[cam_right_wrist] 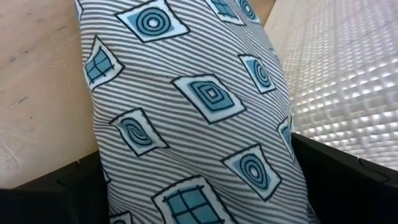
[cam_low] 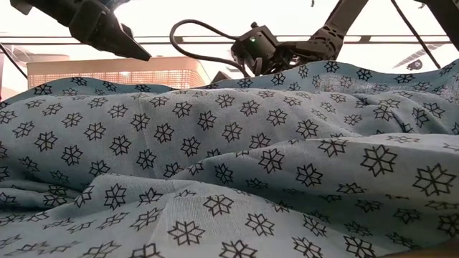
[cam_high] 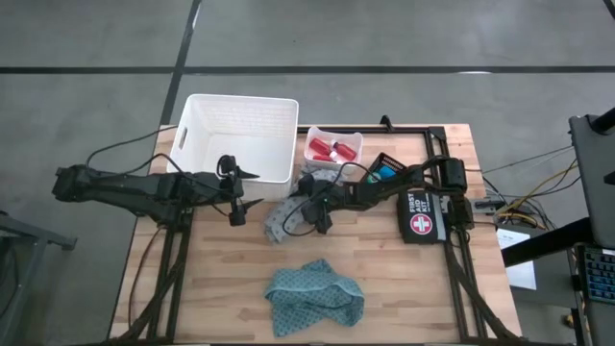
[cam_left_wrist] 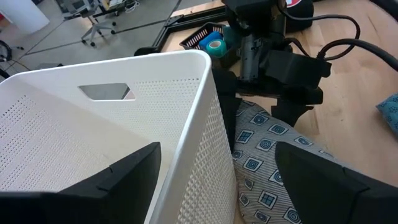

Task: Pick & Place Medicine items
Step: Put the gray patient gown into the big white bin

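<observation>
Red bottles with white caps [cam_high: 330,149] lie in a small white tray [cam_high: 354,140] behind the table's middle. A blue and a green round container [cam_left_wrist: 214,43] sit in a black tray [cam_high: 387,168] to its right. My left gripper [cam_high: 248,188] is open and hangs above the near right corner of the white basket [cam_high: 240,135], its fingers [cam_left_wrist: 118,186] straddling that corner. My right gripper [cam_high: 309,206] is open and low over the grey patterned cloth [cam_high: 286,215], with a raised fold of the cloth [cam_right_wrist: 199,112] between its fingers. My right gripper comes at the grey cloth slanting down from the table's right. Its open fingers [cam_right_wrist: 348,180] stand on either side of the cloth's raised fold [cam_right_wrist: 249,168]. I cannot tell whether they touch it. The cloth lies on the table.
A crumpled teal cloth [cam_high: 312,296] lies near the front edge and fills the low view [cam_low: 229,165]. The black first-aid pouch [cam_high: 423,213] lies on the right. A black frame [cam_high: 432,135] borders the far right of the table. Bare wood shows at the front left [cam_high: 221,279].
</observation>
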Robot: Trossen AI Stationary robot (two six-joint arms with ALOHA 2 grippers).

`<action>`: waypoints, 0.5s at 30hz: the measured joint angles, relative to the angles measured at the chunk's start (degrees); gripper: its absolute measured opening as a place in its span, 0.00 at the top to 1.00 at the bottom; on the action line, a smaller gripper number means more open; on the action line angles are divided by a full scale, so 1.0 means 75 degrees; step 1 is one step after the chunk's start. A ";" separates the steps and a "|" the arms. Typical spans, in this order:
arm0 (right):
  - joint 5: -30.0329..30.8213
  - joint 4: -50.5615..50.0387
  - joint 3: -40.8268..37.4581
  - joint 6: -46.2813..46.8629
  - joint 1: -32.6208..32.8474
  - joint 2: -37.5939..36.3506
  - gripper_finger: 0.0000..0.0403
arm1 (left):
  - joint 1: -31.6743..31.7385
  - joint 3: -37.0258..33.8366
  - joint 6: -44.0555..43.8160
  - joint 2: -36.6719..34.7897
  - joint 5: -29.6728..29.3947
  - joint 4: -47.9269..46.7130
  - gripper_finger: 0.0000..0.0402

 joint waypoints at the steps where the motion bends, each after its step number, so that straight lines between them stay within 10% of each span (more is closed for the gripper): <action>1: 0.0000 0.0008 0.0000 0.0022 0.0000 0.0036 0.01 | -0.0001 0.0000 0.0000 0.0000 0.0001 -0.0002 0.20; 15: 0.0180 0.0513 0.0003 0.0045 -0.0064 0.0505 0.08 | -0.0002 0.0000 0.0000 0.0001 0.0001 -0.0002 0.20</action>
